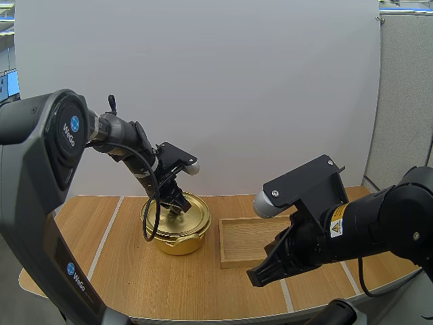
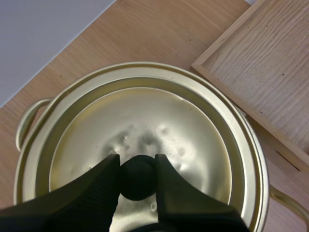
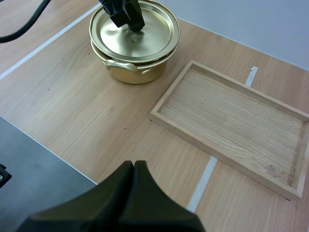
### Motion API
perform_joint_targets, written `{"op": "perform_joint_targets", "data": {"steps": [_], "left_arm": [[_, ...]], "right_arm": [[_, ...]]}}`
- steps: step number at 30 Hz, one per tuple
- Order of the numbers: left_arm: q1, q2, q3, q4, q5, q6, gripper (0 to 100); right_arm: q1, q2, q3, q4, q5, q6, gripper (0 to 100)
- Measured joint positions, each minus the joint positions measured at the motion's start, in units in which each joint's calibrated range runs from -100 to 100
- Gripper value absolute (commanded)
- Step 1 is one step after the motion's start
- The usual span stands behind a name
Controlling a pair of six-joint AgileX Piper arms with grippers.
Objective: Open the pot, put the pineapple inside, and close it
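High view: the pot (image 1: 177,240), a round vessel of polished gold-coloured metal with loop side handles, stands on the table (image 1: 128,264), a light wood-grain surface crossed by pale stripes. Its lid (image 1: 196,217), a shallow disc of the same metal, is held just above the pot's rim. The left gripper (image 1: 176,205) is down at the centre of the lid. The wooden tray (image 1: 243,237), a rectangle of pale grained wood with a low raised rim, lies just beside the pot on its right, not touching it. The right gripper (image 1: 260,274) hangs over the table farther right of the pot and nearer the front edge, well apart from it. A plain white panel (image 1: 237,81) stands behind the pot. Left wrist view: the two ribbed black fingers (image 2: 104,186) pinch the round black knob (image 2: 138,181) at the lid's centre. The lid is glossy, with concentric steps and faint dimples near the knob. One corner of the tray lies close beside the pot. Right wrist view: the right gripper's fingers lie pressed together as one dark wedge, gripping nothing, above bare table well apart from the pot.
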Motion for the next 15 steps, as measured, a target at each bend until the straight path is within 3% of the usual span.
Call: {"op": "perform_joint_targets", "data": {"steps": [15], "left_arm": [[0.00, 1.81, 0.00, -1.66, 1.88, 0.00, 0]], "right_arm": [[0.00, 0.00, 0.00, 0.00, 0.00, 0.00, 0]]}}
